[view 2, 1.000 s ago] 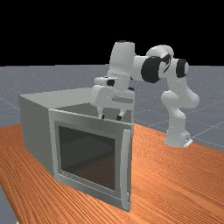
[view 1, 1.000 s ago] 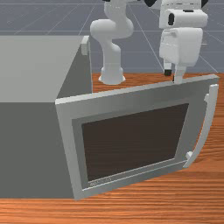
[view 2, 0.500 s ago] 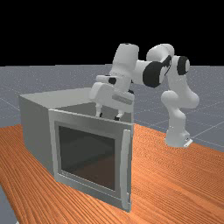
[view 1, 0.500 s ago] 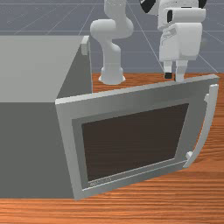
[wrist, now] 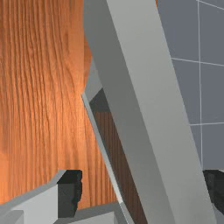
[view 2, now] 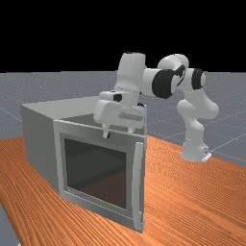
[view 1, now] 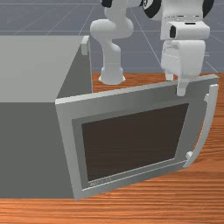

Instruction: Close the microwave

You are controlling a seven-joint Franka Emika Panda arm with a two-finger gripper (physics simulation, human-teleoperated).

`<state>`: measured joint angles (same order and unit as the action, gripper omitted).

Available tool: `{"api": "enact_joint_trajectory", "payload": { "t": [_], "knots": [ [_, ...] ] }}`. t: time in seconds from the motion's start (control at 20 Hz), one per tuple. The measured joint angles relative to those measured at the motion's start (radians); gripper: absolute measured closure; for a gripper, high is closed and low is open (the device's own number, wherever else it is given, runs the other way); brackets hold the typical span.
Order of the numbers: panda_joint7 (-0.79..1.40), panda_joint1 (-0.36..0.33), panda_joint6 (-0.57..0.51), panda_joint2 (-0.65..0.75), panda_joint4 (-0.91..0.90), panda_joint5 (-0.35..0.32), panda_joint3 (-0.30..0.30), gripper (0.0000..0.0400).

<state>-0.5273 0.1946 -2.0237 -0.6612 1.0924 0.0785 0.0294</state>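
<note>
The claw (view 1: 176,85) is straddling the top edge of the open microwave door (view 1: 122,99), between the door's hinge side and its free side, nearer the free side. Its fingers are standing wide apart in a released state, with the door running between them. In the front view, one finger (view 1: 181,87) is hanging over the outer face; the other is reaching down behind the top edge, on the inner side (its tip is lying hidden there). In the wrist view, the inner finger is standing apart from the door, while the outer finger is sitting close against the outer side (whether it is touching, the views are leaving unclear).

The microwave body (view 1: 30,70) is resting on the counter (view 1: 131,210) at the front view's left. The door is angling outward from the body, and its dark window (view 1: 135,140) is facing the front camera. The curved handle (view 1: 209,122) is running down the door's free side. The arm (view 2: 163,81) is reaching across from the far view's right.
</note>
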Motion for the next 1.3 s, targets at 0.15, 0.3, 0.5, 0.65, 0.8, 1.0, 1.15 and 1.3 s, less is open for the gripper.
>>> {"api": "enact_joint_trajectory", "payload": {
  "t": [0.15,0.3,0.5,0.65,0.8,1.0,1.15,1.3],
  "knots": [
    [0.017,0.001,-0.235,0.086,0.226,0.019,-0.008,0.0],
    [0.017,-0.002,-0.285,0.079,0.232,0.015,-0.005,0.0],
    [0.014,-0.005,-0.285,0.07,0.216,0.008,-0.001,0.0],
    [-0.002,-0.011,-0.082,-0.041,-0.011,-0.017,0.012,0.0],
    [0.006,-0.013,-0.242,0.054,0.181,-0.01,0.009,0.0],
    [0.097,0.012,-0.423,0.243,0.509,0.039,-0.017,0.0],
    [0.044,-0.015,-0.495,0.365,0.691,0.027,-0.002,0.0],
    [0.122,-0.018,-0.59,0.527,0.919,0.096,-0.017,0.0]
  ]
}}
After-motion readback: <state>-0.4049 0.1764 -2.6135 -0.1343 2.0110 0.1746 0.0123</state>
